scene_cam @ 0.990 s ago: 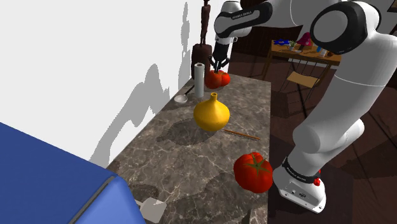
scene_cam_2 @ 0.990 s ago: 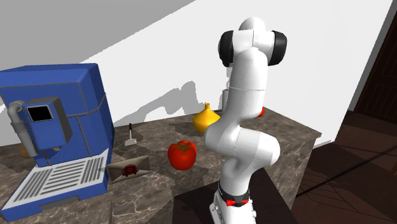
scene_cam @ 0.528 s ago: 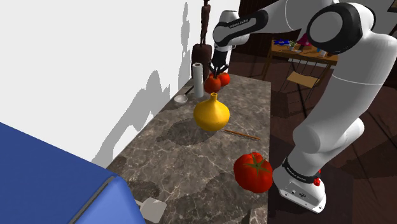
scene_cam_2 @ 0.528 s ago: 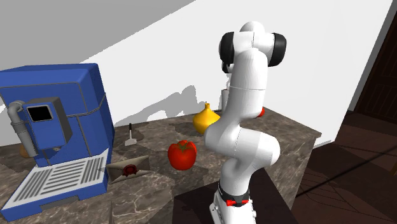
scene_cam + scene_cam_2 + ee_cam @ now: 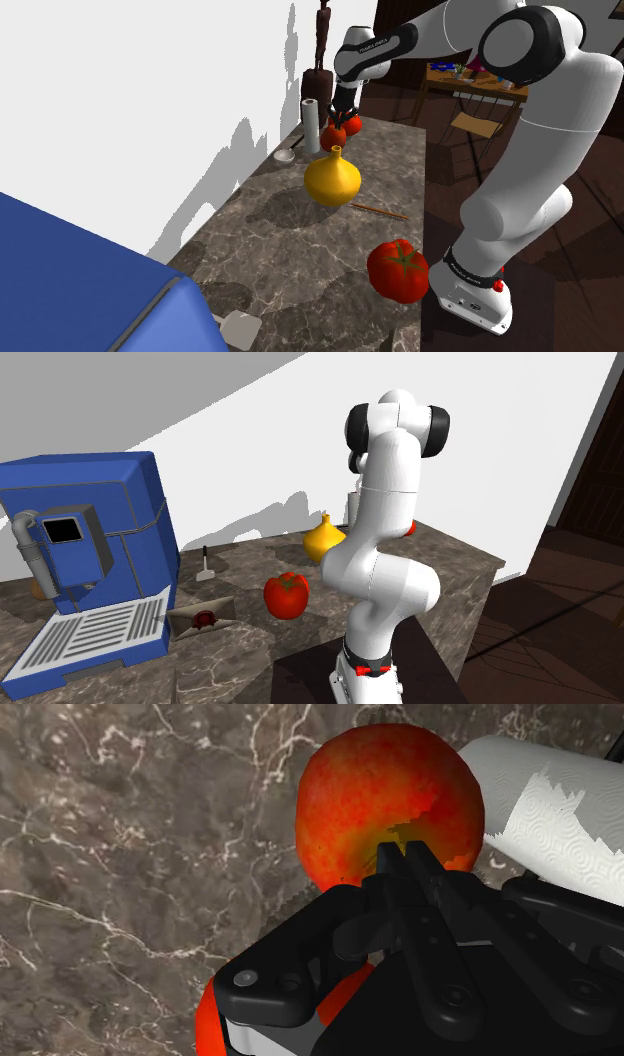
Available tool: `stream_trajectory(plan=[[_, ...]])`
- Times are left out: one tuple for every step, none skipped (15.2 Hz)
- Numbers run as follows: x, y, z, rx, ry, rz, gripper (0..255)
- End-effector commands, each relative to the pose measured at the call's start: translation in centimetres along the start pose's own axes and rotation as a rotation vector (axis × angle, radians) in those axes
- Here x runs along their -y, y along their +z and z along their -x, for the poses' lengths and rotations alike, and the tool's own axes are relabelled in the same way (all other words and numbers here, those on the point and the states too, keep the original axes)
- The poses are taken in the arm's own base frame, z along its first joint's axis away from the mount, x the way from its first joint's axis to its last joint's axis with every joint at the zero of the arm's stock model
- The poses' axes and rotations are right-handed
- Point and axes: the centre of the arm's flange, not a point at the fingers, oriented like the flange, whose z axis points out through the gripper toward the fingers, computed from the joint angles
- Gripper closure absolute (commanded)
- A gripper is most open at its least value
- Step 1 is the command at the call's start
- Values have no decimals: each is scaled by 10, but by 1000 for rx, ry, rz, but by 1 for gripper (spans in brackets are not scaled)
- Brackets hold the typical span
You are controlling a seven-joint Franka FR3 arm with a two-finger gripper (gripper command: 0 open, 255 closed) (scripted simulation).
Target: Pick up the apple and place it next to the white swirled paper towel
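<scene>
One red-orange apple (image 5: 385, 799), pinched at its top by the black tool (image 5: 405, 854) – tips drawn nearly together, clamped on it by the look of things. Way over at the far end of the dark veined desk (image 5: 300, 260), just right of the upright white paper towel (image 5: 312, 120) in the shoulder view. Can't tell if actually resting on the desk. Another red fruit (image 5: 353, 124) just right of that – yellow vase (image 5: 332, 178) nearer, big tomato (image 5: 398, 270) by the near edge.
</scene>
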Motion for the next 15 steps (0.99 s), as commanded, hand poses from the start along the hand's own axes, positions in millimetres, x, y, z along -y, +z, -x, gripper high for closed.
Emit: stream_trajectory(plan=[[0,0,0,0,0,0,255],[0,0,0,0,0,0,255],[0,0,0,0,0,0,255],[0,0,0,0,0,0,255],[0,0,0,0,0,0,0],[0,0,0,0,0,0,0],[0,0,0,0,0,0,0],[0,0,0,0,0,0,0],[0,0,0,0,0,0,0],[0,0,0,0,0,0,0],[0,-13,0,0,0,0,0],[0,-26,0,0,0,0,0],[0,-39,0,0,0,0,0],[0,-50,0,0,0,0,0],[0,-50,0,0,0,0,0]])
